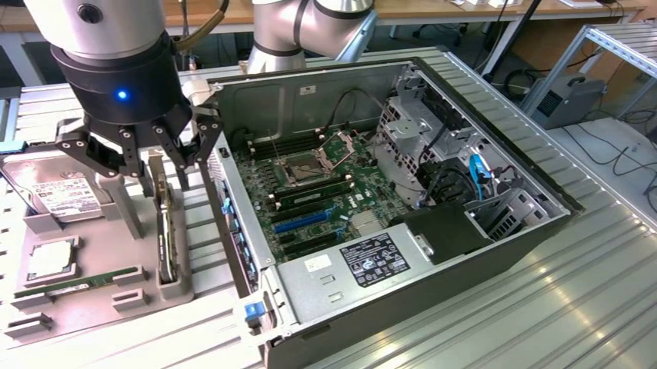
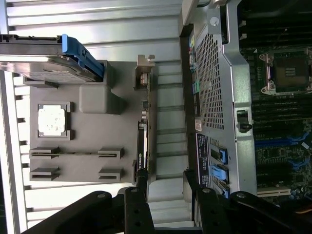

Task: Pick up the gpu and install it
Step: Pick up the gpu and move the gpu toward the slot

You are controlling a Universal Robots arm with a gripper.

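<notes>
The gpu (image 1: 163,231) is a thin dark card standing on edge in a slot of the grey holder tray (image 1: 113,304), its silvery bracket at the far end. In the wrist view the gpu (image 2: 142,136) shows edge-on, with the bracket (image 2: 144,73) at one end. My gripper (image 1: 156,165) hangs open just above the card's far part, fingers spread to either side and nothing between them. In the wrist view my gripper (image 2: 165,192) sits slightly off the card's line, and one dark finger (image 2: 137,200) lines up with the card's edge.
The open computer case (image 1: 493,231) lies beside the tray, toward the exterior view's right, its motherboard with a blue slot (image 1: 304,221) exposed. The tray also carries a hard drive (image 1: 61,196), a processor (image 1: 49,261) and a green memory stick (image 1: 82,280). A ribbed metal table (image 1: 575,307) lies beneath.
</notes>
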